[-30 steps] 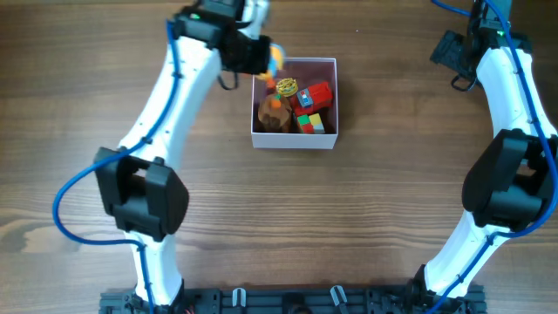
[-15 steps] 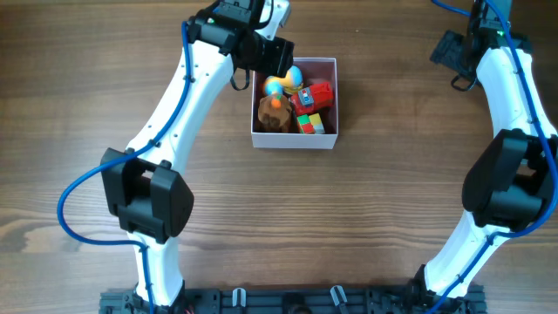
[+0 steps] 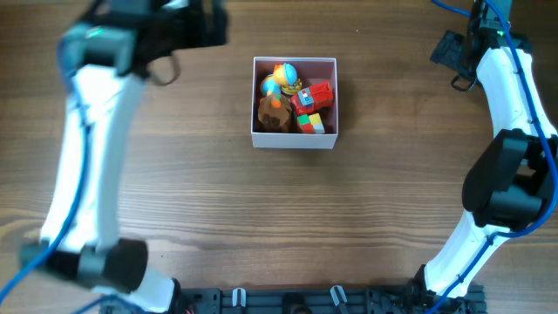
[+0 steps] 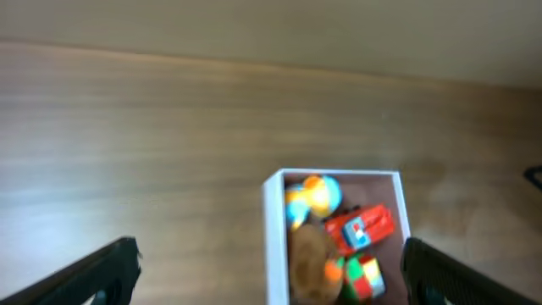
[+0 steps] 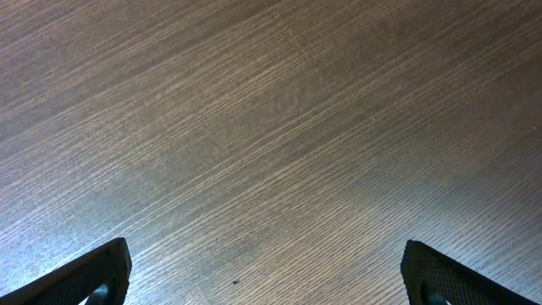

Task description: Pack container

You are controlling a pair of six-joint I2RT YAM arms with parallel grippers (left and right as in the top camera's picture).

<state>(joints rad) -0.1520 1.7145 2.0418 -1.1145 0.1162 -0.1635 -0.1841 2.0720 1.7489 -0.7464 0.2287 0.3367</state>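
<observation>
Both arms are built of glossy white tubular links joined by bulky matte black joint housings, the left arm [image 3: 87, 148] smeared by blur and the right arm [image 3: 514, 131] sharp. A thin blue cable [image 3: 542, 105] runs along the outside of each, looping free near the joints. In the wrist views, each gripper shows only as two black, rounded fingertips [image 4: 106, 271] at the lower corners.

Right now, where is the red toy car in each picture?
Overhead: the red toy car sits in the right half of the container, above the colourful cube.
Left wrist: the car is low, right of centre, inside the container.
Right wrist: not in it, only wooden table.
Shared landmark: the container's white walls.
</observation>
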